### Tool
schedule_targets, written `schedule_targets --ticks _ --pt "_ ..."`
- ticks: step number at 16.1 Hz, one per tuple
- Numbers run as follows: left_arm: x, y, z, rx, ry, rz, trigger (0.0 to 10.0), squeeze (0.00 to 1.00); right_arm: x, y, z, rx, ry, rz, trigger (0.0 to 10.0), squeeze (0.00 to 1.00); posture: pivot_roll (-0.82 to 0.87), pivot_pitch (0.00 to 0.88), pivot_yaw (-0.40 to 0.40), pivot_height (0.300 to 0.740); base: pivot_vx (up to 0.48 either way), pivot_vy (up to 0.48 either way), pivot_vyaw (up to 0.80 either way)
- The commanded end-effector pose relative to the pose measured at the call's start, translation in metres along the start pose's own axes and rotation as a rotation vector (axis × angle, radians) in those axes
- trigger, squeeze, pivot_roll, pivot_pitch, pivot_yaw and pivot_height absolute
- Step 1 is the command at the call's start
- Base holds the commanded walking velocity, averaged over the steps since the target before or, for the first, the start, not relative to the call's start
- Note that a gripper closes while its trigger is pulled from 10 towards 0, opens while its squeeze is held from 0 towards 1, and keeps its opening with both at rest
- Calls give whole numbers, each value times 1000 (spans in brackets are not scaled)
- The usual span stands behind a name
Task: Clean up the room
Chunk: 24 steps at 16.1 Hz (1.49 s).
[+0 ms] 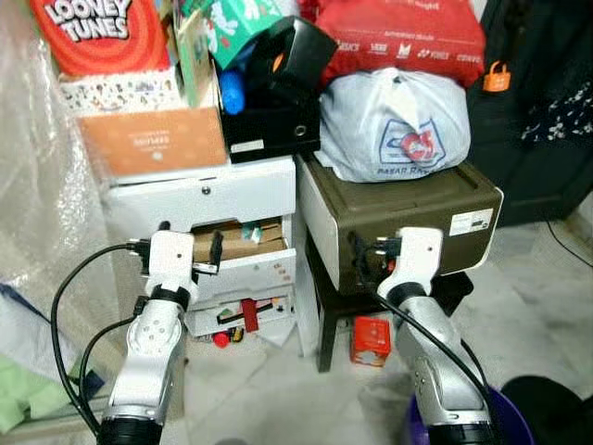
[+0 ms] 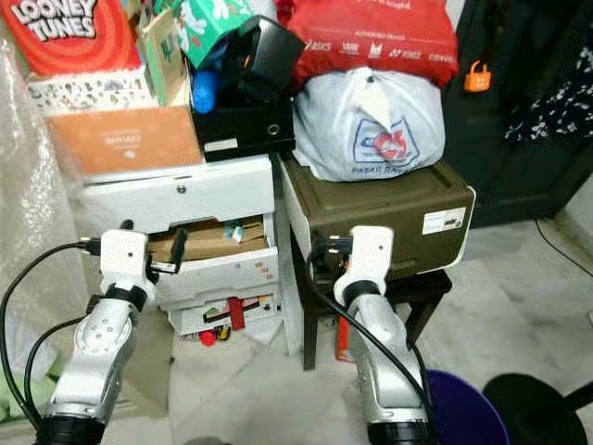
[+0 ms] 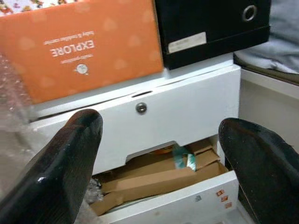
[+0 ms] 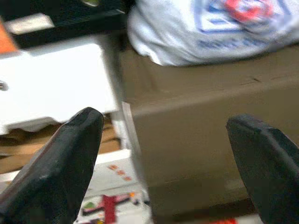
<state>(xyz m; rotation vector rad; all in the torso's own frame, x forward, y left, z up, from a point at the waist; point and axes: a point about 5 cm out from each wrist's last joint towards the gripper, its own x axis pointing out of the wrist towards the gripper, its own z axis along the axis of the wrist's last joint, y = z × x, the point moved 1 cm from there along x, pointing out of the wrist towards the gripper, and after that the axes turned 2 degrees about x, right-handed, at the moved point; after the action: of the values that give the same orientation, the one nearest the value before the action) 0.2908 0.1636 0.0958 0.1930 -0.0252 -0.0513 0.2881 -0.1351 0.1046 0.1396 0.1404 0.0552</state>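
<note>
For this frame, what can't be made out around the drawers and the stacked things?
- Lower drawer contents: too small in the left eye view to identify.
- Middle drawer: in the left wrist view, cardboard covers whatever lies beneath.
- White plastic bag: contents hidden; its print is cut off and blurred in the right wrist view.
- Red box on the floor: label too small.

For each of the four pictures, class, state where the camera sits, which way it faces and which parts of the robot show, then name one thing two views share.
Left eye view: on the head, facing forward and down at the white drawer unit and olive box; both silver arms show.
Right eye view: its stereo twin, same scene, same arms.
Left wrist view: on the left arm, looking along the open left gripper at the cardboard-filled drawer.
Right wrist view: on the right arm, looking along the open right gripper at the olive box.
Shared: both wrist views catch the white drawer unit.
</note>
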Motion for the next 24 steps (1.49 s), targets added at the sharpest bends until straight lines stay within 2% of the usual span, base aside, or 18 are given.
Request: schedule_targets --ticks 1,2,3,5,6,9,10,11,14,16,18,21,22,24 --pt "2 -3 4 0 -7 -10 10000 0 -1 -11 -10 33 63 -64 10000 0 -49 0 29 740 0 0 0" --pt "2 -3 4 5 -5 -11 10000 0 -2 -12 -12 36 80 -79 10000 0 -48 0 28 740 0 0 0" --pt "0 -1 3 10 8 -3 10000 0 -4 -13 -7 -114 37 -63 10000 0 -46 0 28 740 0 0 0" --pt "-8 6 -2 -7 34 11 10000 0 -10 -16 -3 -157 6 -86 10000 0 -45 0 27 740 0 0 0" --pt "-18 12 -4 -14 45 20 10000 0 -20 -20 1 -193 -24 -98 10000 0 -50 0 31 740 0 0 0" --pt "-31 22 -9 -29 72 37 10000 0 -37 -28 -4 -160 -1 -113 10000 0 -54 0 34 740 0 0 0" --pt "-31 21 -11 -55 90 41 10000 0 -40 -24 -2 -172 -32 -65 10000 0 -61 0 32 740 0 0 0" --pt "-27 16 -8 -73 82 23 10000 0 -38 -17 2 -209 -53 -19 10000 0 -64 0 30 740 0 0 544" --pt "-22 10 1 -91 52 -4 10000 0 -36 -17 6 -211 -65 -20 10000 0 -63 0 25 740 0 0 800" --pt "-24 10 1 -116 53 -12 10000 0 -39 -19 17 -219 -142 -44 10000 0 -62 0 22 740 0 0 0" --pt "-24 10 3 -124 43 -19 10000 0 -40 -18 23 -260 -182 -56 10000 0 -61 0 22 740 0 0 0" --pt "-24 8 6 -137 32 -31 10000 0 -35 -21 29 -259 -224 -91 10000 0 -64 0 25 740 0 0 0" --pt "-23 6 7 -141 30 -38 10000 0 -34 -23 31 -304 -248 -119 10000 0 -63 0 26 740 0 0 0" --pt "-22 5 7 -142 29 -46 10000 0 -32 -21 31 -274 -272 -98 10000 0 -62 0 27 740 124 0 0"
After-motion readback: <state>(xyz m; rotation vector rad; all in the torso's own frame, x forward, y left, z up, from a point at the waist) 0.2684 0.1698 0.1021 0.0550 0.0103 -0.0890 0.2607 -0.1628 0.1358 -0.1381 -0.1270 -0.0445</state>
